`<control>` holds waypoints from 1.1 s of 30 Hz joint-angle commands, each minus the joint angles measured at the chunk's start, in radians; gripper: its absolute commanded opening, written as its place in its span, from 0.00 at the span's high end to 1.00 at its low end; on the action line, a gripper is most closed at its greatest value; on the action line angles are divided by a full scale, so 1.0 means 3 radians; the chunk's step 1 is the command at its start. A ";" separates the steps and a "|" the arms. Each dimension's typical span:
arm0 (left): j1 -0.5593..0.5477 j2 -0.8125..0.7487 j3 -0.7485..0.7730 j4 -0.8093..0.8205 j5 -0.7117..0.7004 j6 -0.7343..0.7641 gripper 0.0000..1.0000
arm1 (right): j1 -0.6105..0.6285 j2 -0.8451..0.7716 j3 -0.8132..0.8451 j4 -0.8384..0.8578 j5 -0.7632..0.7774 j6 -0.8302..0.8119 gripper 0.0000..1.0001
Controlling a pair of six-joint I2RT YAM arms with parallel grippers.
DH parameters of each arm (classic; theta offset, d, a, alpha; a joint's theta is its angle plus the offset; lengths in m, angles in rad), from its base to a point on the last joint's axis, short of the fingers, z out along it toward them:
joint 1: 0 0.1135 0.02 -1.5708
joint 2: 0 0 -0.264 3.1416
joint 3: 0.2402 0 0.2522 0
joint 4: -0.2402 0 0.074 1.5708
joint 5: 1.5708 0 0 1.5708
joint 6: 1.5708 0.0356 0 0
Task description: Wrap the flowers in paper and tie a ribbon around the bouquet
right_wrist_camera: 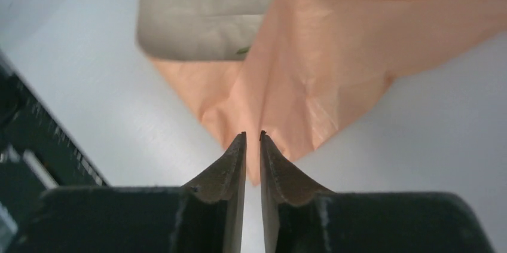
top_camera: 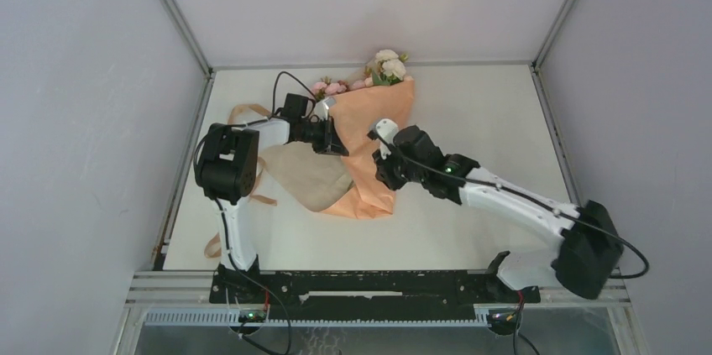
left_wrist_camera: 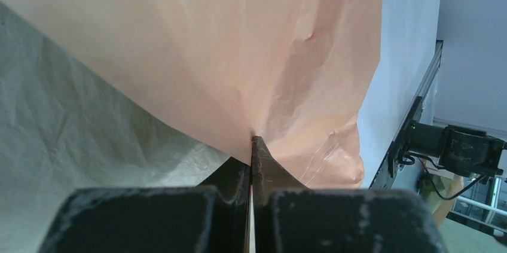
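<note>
The bouquet lies slantwise on the white table: a cone of orange paper [top_camera: 382, 133] with the cream and pink flowers [top_camera: 388, 66] showing at its wide far end. A paler flap of the paper [top_camera: 309, 177] spreads out to the left. My left gripper [top_camera: 339, 148] is shut on the orange paper's edge [left_wrist_camera: 239, 55], its tips pinching a fold. My right gripper [top_camera: 385, 177] hovers by the cone's narrow lower part. Its jaws stand a narrow gap apart over the paper's bottom corner [right_wrist_camera: 311, 103], with nothing clamped. The tan ribbon [top_camera: 243, 112] loops on the table behind the left arm.
Grey enclosure walls and metal frame posts [top_camera: 172, 11] close in the table on three sides. A black rail [top_camera: 369, 284] runs along the near edge by the arm bases. More ribbon trails near the left arm's base [top_camera: 213, 246].
</note>
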 commanded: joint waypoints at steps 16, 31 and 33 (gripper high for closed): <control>-0.0004 -0.0014 -0.0029 0.0013 0.0006 0.0096 1.00 | -0.0411 0.0056 -0.1457 0.0630 -0.0484 0.1561 0.86; -0.0022 -0.0063 -0.0102 0.0033 0.0062 0.0139 1.00 | -0.1718 0.1358 -0.0583 0.2173 -0.1789 0.1973 0.00; -0.0019 -0.0051 -0.0115 0.0038 0.0075 0.0132 1.00 | -0.1764 0.1599 -0.0506 0.2388 -0.1774 0.2088 0.01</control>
